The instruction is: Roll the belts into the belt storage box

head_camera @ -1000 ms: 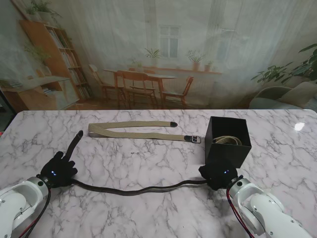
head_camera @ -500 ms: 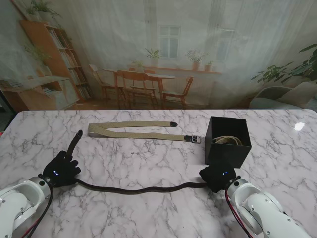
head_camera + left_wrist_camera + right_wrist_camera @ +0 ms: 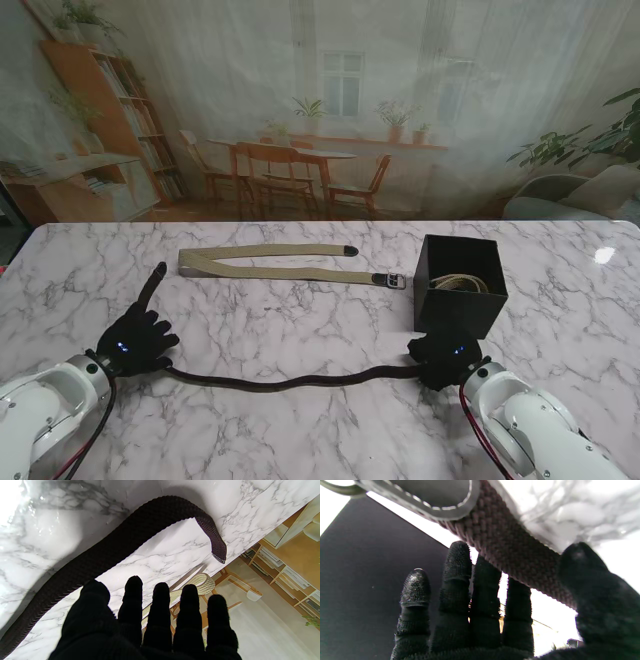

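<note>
A long black woven belt [image 3: 290,381] lies across the near part of the marble table, its tip [image 3: 160,271] pointing away from me at the left. My left hand [image 3: 138,343] rests over the belt's left part with its fingers straight and spread; the left wrist view shows the belt [image 3: 150,522] curving past the thumb, ungripped. My right hand [image 3: 447,357] lies on the belt's other end, just in front of the black storage box [image 3: 450,305]. In the right wrist view the belt [image 3: 515,562] crosses between thumb and straight fingers [image 3: 456,562]. A rolled beige belt [image 3: 460,283] sits inside the box.
A second beige belt [image 3: 260,250], folded in a long V with a metal buckle [image 3: 396,282], lies farther from me, between the hands and the table's back edge. Its folded end [image 3: 202,583] shows beyond my left fingers. The box wall [image 3: 370,555] stands close to my right fingers.
My left hand has slid right and slightly away from me along the black belt, and the belt's slack has shifted with it. The right hand has hardly moved.
</note>
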`<state>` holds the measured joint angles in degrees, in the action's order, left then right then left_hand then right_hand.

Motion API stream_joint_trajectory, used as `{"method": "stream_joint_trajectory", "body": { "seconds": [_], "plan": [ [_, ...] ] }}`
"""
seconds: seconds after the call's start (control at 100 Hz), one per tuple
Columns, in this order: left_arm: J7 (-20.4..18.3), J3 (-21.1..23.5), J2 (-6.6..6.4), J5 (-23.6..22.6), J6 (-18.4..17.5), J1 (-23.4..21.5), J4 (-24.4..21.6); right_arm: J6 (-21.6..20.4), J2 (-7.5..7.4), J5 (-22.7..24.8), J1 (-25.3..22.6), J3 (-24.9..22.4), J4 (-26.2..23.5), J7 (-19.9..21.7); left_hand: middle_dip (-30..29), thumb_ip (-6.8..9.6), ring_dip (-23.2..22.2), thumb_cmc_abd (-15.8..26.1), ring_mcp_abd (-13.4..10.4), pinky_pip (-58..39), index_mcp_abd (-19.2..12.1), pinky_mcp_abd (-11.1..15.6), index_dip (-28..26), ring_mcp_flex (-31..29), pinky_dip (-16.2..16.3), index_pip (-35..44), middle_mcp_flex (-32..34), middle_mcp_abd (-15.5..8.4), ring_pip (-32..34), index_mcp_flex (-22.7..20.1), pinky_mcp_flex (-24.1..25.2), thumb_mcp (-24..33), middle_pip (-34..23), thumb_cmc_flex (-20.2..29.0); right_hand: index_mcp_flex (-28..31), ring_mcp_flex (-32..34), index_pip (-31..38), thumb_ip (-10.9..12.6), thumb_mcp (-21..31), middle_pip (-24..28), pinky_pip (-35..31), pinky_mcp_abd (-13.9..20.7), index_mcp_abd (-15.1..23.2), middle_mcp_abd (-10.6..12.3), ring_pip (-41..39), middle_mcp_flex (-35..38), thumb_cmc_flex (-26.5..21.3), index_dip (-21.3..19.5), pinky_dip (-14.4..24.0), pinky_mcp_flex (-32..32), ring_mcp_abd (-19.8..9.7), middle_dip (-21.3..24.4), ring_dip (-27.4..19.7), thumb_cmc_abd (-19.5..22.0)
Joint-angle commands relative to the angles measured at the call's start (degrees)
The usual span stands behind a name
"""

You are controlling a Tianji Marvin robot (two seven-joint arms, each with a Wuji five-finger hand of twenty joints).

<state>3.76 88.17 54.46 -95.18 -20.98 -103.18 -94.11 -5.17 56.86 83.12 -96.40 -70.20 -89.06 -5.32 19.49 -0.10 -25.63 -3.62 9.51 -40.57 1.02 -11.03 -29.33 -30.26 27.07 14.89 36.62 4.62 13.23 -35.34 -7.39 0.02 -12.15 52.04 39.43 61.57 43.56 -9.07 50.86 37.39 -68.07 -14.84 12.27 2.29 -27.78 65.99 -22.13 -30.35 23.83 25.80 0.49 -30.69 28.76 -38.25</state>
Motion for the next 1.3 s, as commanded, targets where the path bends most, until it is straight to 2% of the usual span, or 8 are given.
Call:
{"method": "stream_joint_trajectory", "body": {
  "seconds": [0.0,0.11,0.46,0.7,0.78,0.95,1.16,1.29],
  "plan": [
    [-0.8,-0.2,0.11,-0.2,-0.3,0.1,-0.5,0.1,-0.08,0.4,-0.7,-0.4,-0.5,0.3,-0.4,-0.64,-0.6,2.2,1.0,-1.4,1.7,-2.8,0.6,-0.7,1.2,-1.0,-0.3,1.4,0.6,1.1,0.5,-1.2,1.1,-1.4,0.1,-0.9,-1.5,1.6,-0.6,-1.5,0.4,-0.6,-1.8,-1.1,1.8,-0.8,1.7,-0.3,0.4,-0.8,1.5,0.4,-0.6,1.5],
    [-0.9,0.0,0.13,-0.4,-0.1,-0.2,-0.8,0.0,-0.08,0.9,-1.4,-1.3,-0.9,0.1,-0.4,-0.64,-0.6,2.2,1.1,-1.4,1.7,-2.9,0.7,-0.7,1.2,-0.8,-0.3,1.4,0.6,1.0,0.6,-1.2,1.0,-1.4,1.8,-1.5,-1.4,1.9,0.0,-2.5,0.4,-0.6,-1.2,-1.4,2.3,-1.5,1.4,-0.4,0.4,-0.8,1.6,0.8,-0.9,2.4],
    [-1.0,1.0,0.18,-0.8,-0.1,-1.0,-1.4,1.0,0.07,3.4,-4.9,-5.3,-3.8,2.9,-0.4,-0.65,-0.6,2.3,0.9,-1.3,1.7,-3.0,0.8,-0.4,1.2,-0.3,-0.4,1.4,0.4,0.5,0.7,-1.2,1.0,-1.4,0.5,-4.5,7.9,-4.4,1.5,-9.1,0.9,-1.1,3.1,-3.6,5.6,-4.3,-0.7,1.5,0.3,-1.2,3.6,3.8,-3.0,2.1],
    [-1.0,1.1,0.12,-1.1,-0.4,-0.9,-1.5,2.3,0.22,4.6,-7.1,-7.8,-4.8,3.1,-0.4,-0.64,-0.6,2.3,0.9,-1.2,1.6,-2.9,0.8,-0.4,1.2,0.0,-0.4,1.5,0.4,0.4,0.7,-1.2,1.0,-1.3,-0.7,-5.8,4.6,-2.0,1.7,-11.4,1.3,-0.9,-0.1,-4.1,7.0,-6.2,1.8,1.5,0.3,-1.7,4.1,5.4,-4.0,4.5],
    [-1.1,1.1,0.10,-1.1,-0.5,-0.8,-1.5,1.9,0.23,5.1,-8.1,-9.1,-5.5,3.6,-0.4,-0.64,-0.6,2.3,0.9,-1.2,1.6,-2.8,0.8,-0.4,1.2,0.0,-0.5,1.5,0.4,0.3,0.7,-1.2,1.0,-1.3,-1.6,-7.1,0.5,2.0,2.2,-12.1,2.3,-1.2,-2.2,-4.2,7.8,-8.1,3.4,-1.0,0.0,-2.6,4.0,5.9,-4.6,5.0],
    [-1.4,1.1,0.11,-1.2,-0.5,-0.9,-1.7,0.8,0.31,4.5,-8.8,-10.2,-5.9,3.8,-0.4,-0.65,-0.6,2.3,0.9,-1.2,1.6,-2.9,0.8,-0.4,1.2,0.1,-0.4,1.5,0.4,0.3,0.6,-1.2,1.0,-1.3,-0.9,-6.4,-0.2,2.4,3.2,-10.7,2.4,-1.4,-3.1,-3.8,7.2,-7.0,2.8,-2.5,0.1,-2.3,3.8,5.7,-4.6,5.1],
    [-1.5,1.1,0.13,-1.3,-0.4,-1.0,-1.8,0.5,0.39,1.4,-6.9,-8.0,-3.7,1.8,-0.3,-0.65,-0.6,2.3,0.9,-1.3,1.6,-2.8,0.8,-0.3,1.2,0.2,-0.4,1.4,0.4,0.2,0.6,-1.2,1.0,-1.3,0.8,-3.5,3.1,-1.1,2.3,-6.2,1.2,-1.1,-2.9,-2.9,5.4,-1.9,2.2,-1.7,0.3,-0.7,2.6,3.8,-3.8,5.7],
    [-1.5,1.3,0.13,-1.5,-0.3,-1.2,-1.9,0.4,0.26,2.0,-6.5,-7.4,-3.6,1.7,-0.3,-0.64,-0.6,2.3,0.8,-1.2,1.6,-2.9,0.9,-0.3,1.2,0.2,-0.4,1.4,0.4,0.2,0.6,-1.2,0.9,-1.2,0.2,-1.5,11.1,-4.6,2.7,-4.0,1.1,-1.3,-0.1,-1.6,4.3,0.8,-2.7,4.0,-0.2,-0.5,1.8,2.5,-3.0,4.0]
  ]
}}
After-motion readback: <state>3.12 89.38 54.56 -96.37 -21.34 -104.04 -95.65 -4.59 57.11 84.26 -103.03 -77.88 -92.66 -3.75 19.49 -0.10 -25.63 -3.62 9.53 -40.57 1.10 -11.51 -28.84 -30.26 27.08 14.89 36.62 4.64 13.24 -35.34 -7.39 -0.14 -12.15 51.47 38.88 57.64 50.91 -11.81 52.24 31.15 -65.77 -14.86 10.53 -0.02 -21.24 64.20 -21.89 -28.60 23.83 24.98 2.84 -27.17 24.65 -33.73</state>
